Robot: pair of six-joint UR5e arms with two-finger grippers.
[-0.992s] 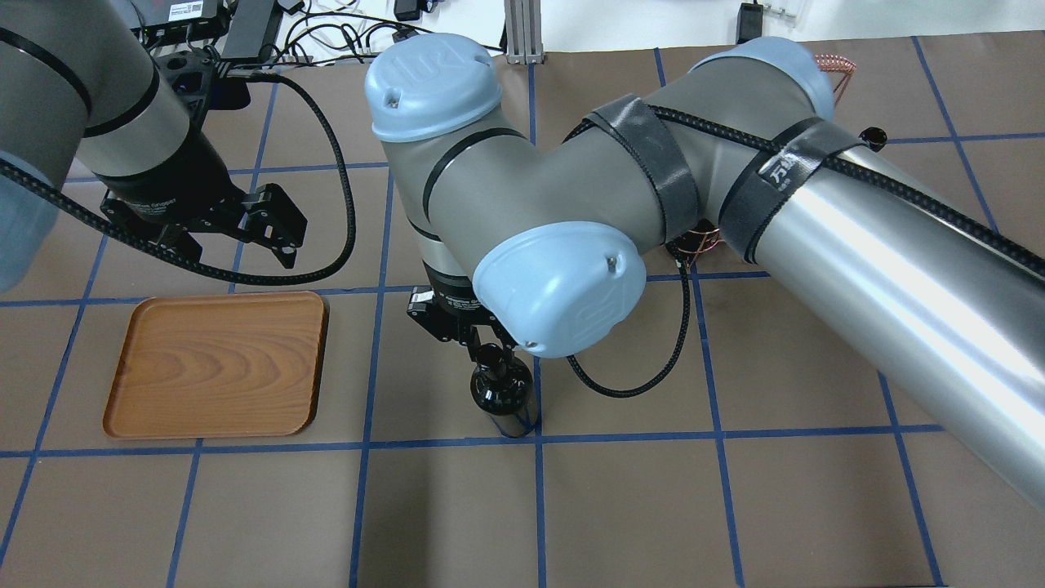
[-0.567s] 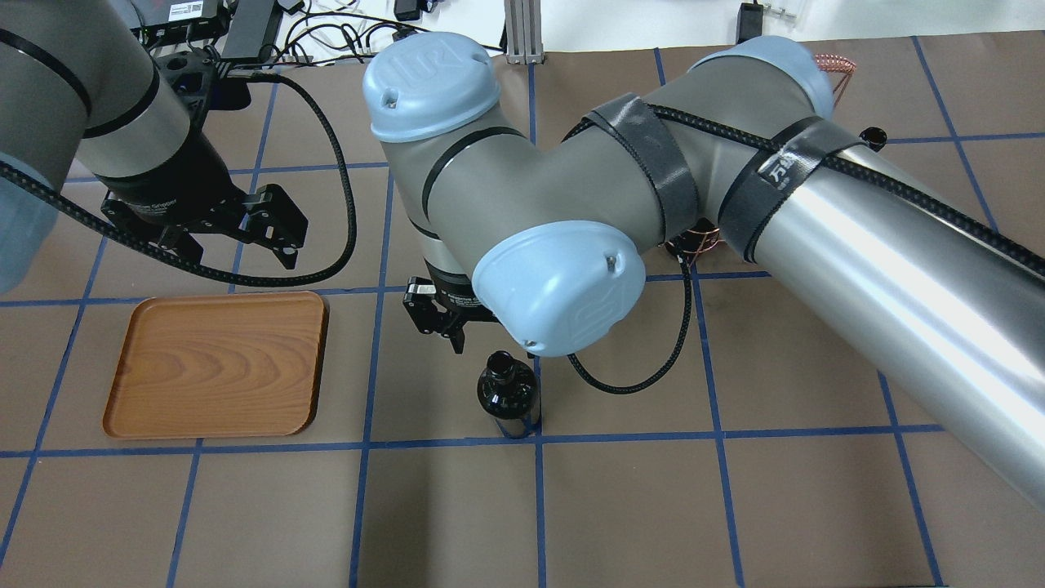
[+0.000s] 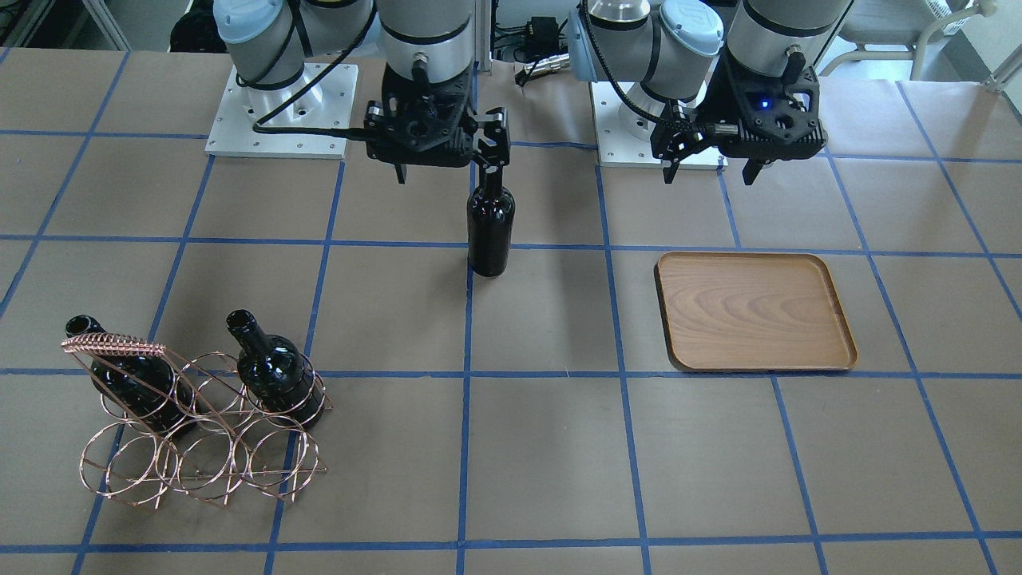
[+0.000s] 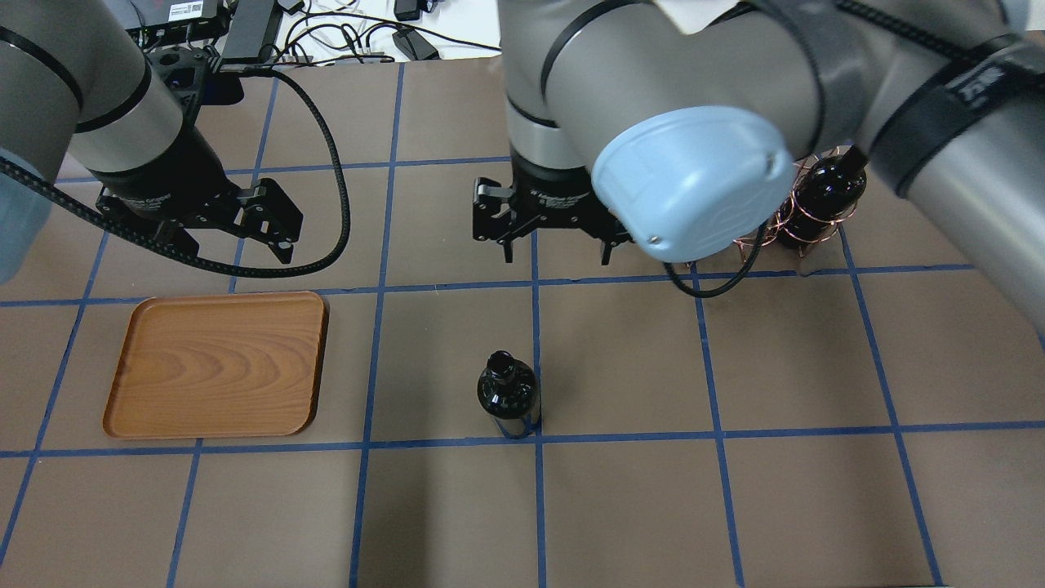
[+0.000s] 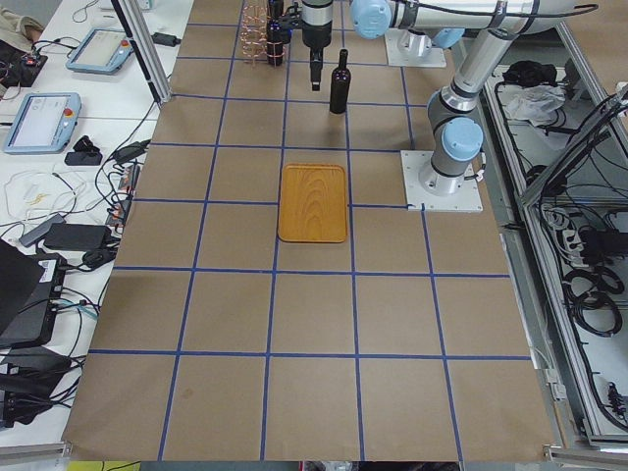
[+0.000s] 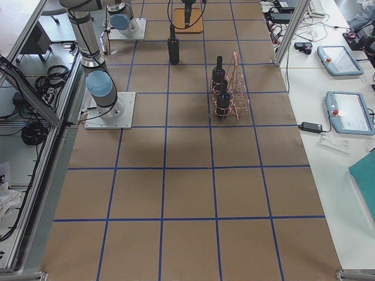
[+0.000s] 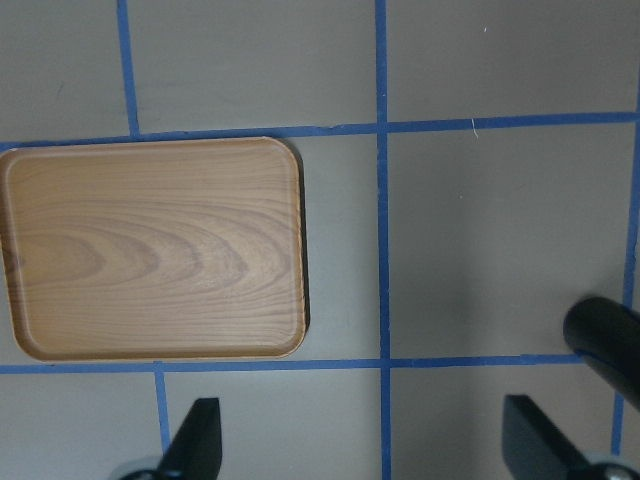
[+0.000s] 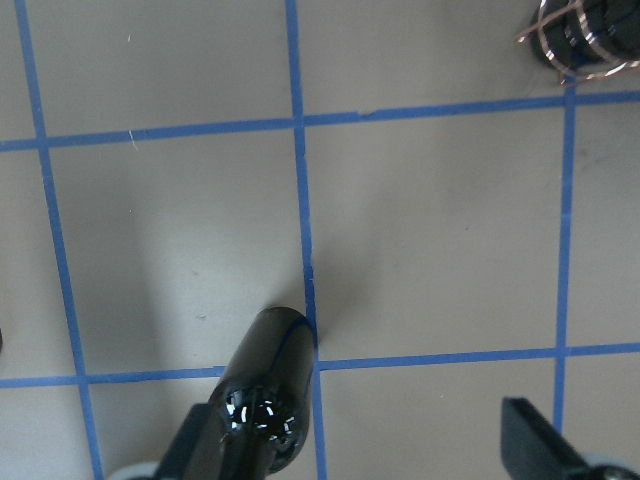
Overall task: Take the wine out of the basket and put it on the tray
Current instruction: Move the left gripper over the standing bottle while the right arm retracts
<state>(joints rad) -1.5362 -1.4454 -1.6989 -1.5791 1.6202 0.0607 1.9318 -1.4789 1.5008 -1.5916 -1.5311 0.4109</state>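
R tool (image 4: 556, 260): jaws wide apart, holding nothing, hanging above the brown paper-covered worktop (image 4: 735, 506). L tool (image 3: 710, 174): also spread and empty, approx. 12 o'clock of the tray in the overhead view.

Glossy black glass wine bottle (image 4: 506, 396): free-standing on the worktop at 6 o'clock from the R tool (overhead view), right by a crossing of the blue tape lines (image 4: 629, 438). No tool touches it. It sits between the copper-coloured wire basket (image 3: 200, 431), w/ two other black bottles (image 3: 275, 371) in it, and the shallow brown wooden tray (image 4: 216, 363), which lies at 9 o'clock of the bottle, well apart.

Risks, as I judge them:
- Tall, narrow, unsupported: a finger clipping neck or shoulder on approach could topple it; glass, so could roll or break.
- Glossy surface: a neck grip may slip if off-centre.
- Base landing on the tray's raised rim would leave it tilted.

Orientation: upright, long axis vertical, mouth up, base flat on the worktop.
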